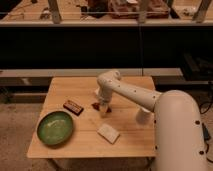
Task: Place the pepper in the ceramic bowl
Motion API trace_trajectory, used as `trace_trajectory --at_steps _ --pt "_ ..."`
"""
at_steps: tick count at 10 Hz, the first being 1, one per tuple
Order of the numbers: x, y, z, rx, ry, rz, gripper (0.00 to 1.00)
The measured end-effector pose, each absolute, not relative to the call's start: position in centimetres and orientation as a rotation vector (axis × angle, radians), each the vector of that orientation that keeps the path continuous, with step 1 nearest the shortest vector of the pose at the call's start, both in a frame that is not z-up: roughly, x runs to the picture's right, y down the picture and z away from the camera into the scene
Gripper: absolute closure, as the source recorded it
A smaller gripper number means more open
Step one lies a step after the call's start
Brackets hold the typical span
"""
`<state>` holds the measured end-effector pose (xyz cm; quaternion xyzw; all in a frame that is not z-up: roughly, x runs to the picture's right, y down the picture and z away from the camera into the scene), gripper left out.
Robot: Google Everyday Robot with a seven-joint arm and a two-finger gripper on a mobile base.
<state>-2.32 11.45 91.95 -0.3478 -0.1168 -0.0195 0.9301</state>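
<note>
Fingers of the gripper (103, 109) reach down at mid-desk (65, 90), their spread impossible to tell, just beside the pepper (95, 105); the ceramic bowl (56, 129), front-left, shows its green inside bare.

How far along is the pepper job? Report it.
Done: the gripper is at the pepper, near the middle of the table. In hand: the pickup, grasp not confirmable. Left: carrying it to the ceramic bowl, which holds nothing yet.
</note>
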Motion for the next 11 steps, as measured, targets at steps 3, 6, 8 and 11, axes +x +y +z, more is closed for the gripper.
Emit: trace_trajectory --at_steps 3,6,8,11 --pt "-2.7 11.5 92.1 -0.721 -0.242 -0.039 0.85" --pt "-3.4 11.1 91.0 -0.705 -0.283 -0.081 0.89" --pt "-4.3 10.7 90.1 -0.686 -0.307 -0.123 0.89" --pt "-8.5 8.3 86.5 -0.655 -0.331 -0.190 0.89"
